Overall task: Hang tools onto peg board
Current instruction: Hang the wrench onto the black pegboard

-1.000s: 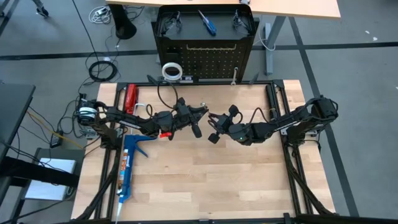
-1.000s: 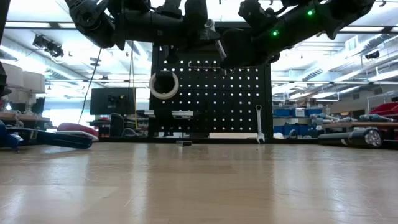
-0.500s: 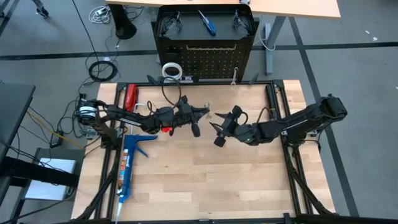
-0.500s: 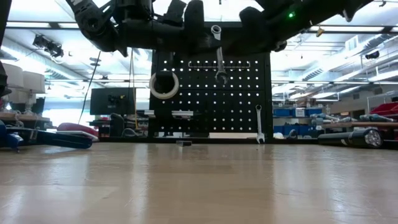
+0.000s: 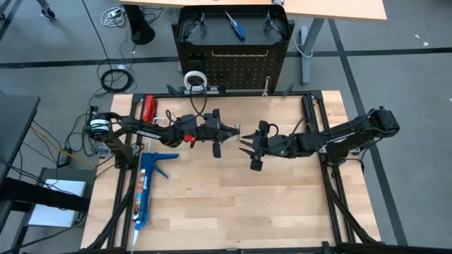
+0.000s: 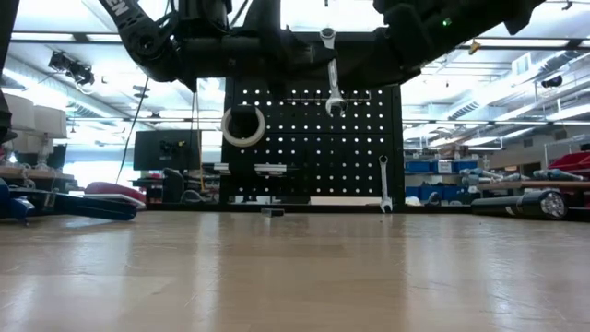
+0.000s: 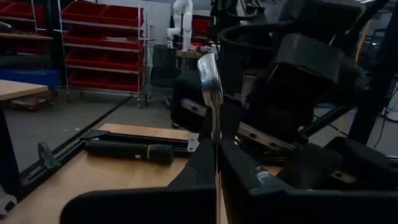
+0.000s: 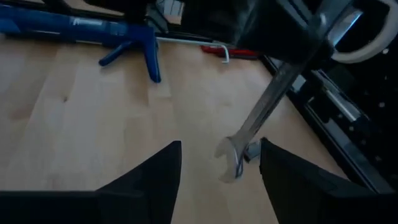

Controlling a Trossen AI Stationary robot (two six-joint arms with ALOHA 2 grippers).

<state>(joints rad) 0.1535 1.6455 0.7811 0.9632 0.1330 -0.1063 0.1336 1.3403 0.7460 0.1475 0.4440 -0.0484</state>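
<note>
The pale wooden desk (image 5: 233,197) fronts the upright black perforated peg board (image 5: 233,56). Above the desk's middle, the left tool (image 5: 227,133) pinches a silver wrench (image 6: 331,74), letting it dangle upright for hooking. The right tool (image 8: 219,163) waits beside it, spread and empty.

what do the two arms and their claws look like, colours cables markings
Both arms are dark, nearly black, built of jointed segments. The left arm has a small red patch near its wrist and a black cable looping above it. The right arm shows a green indicator light in the low view. The left claw and right claw each have two dark, tapering wedge-shaped fingers.
</note>
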